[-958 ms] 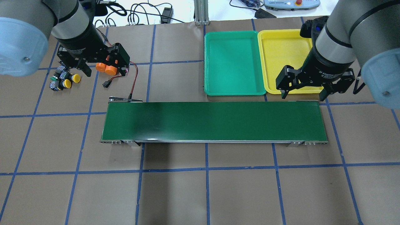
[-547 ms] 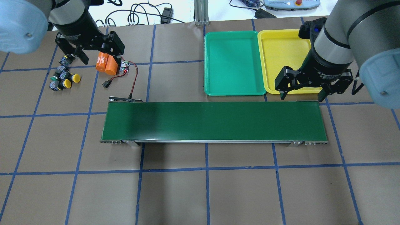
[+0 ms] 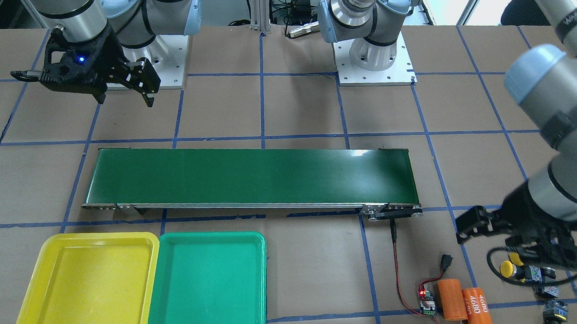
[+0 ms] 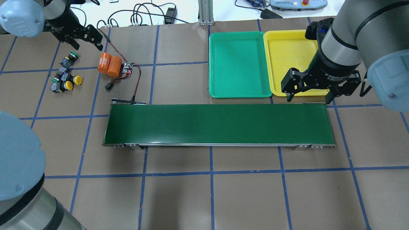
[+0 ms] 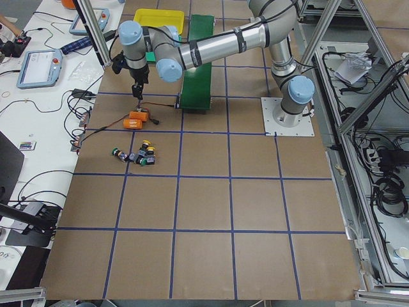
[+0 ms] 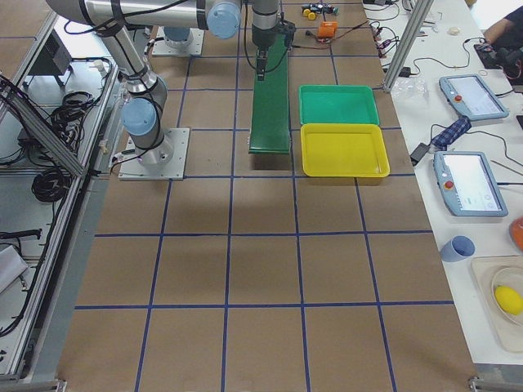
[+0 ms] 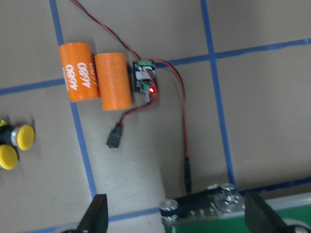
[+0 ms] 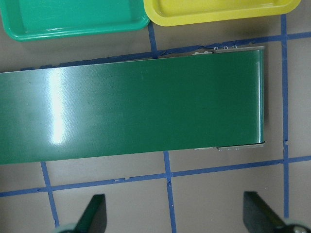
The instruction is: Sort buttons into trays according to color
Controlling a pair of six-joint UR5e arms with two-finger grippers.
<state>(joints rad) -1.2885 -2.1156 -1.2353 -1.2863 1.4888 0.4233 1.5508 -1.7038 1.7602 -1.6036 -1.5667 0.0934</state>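
Matt brown paper over the surface (image 4: 243,191), a bit creased, w/ blue tape lines (image 4: 211,174) on it. The green tray (image 4: 238,64) & yellow tray (image 4: 287,51) are smooth moulded plastic, semi-gloss. The conveyor belt (image 4: 217,123) is dark green, smooth, w/ a soft sheen & pale glare streaks; its side rail (image 4: 211,144) is bare metal. The orange cylinders (image 4: 110,66) have a smooth wrap w/ white print. The buttons (image 4: 65,80) have smooth plastic caps & dull black-grey bodies. The right claw (image 4: 309,99) is matt black. The right arm (image 4: 351,35) is silver-grey, and its joint cap (image 4: 388,83) is pale blue, satin.

Left arm (image 3: 538,80), right arm (image 4: 348,19): links were silver-grey tubes, joint caps pale blue, one screw apiece. Base plates (image 3: 399,72) were white, bolted. Left gripper (image 4: 85,44), right gripper (image 4: 308,99) were black; the right bore white lettering.
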